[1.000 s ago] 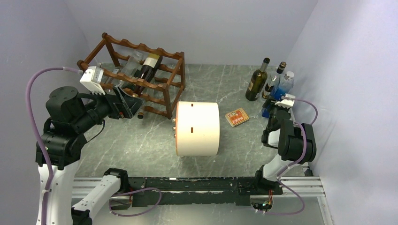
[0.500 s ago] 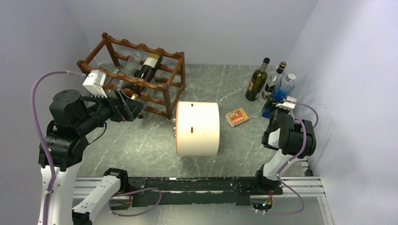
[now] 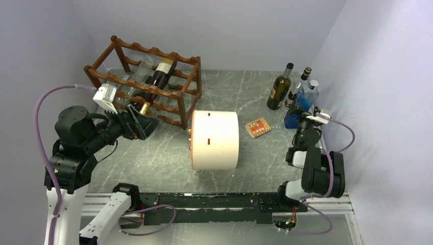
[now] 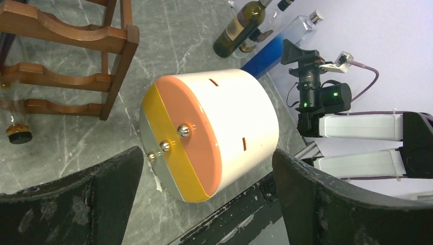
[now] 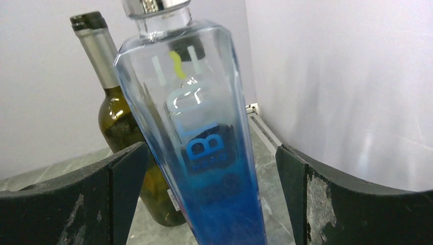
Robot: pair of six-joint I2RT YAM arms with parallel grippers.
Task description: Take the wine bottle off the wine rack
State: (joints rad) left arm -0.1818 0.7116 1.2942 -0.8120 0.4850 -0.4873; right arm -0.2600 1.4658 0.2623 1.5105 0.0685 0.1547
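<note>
While both grippers stand spread with nothing clasped, we see the wine bottle [image 3: 163, 70], dark glass with a cream label, lying tilted in the upper part of the reddish-brown wine rack [image 3: 198, 76] at the far left. Our left gripper [image 4: 207, 152] hangs just near of that rack. Our right gripper [image 5: 212, 153] has a finger on each side of a blue-tinted clear bottle [image 5: 194, 102] at the far right. We note a grey veined table [image 3: 153, 153] and pale lilac walls [image 3: 230, 30].
</note>
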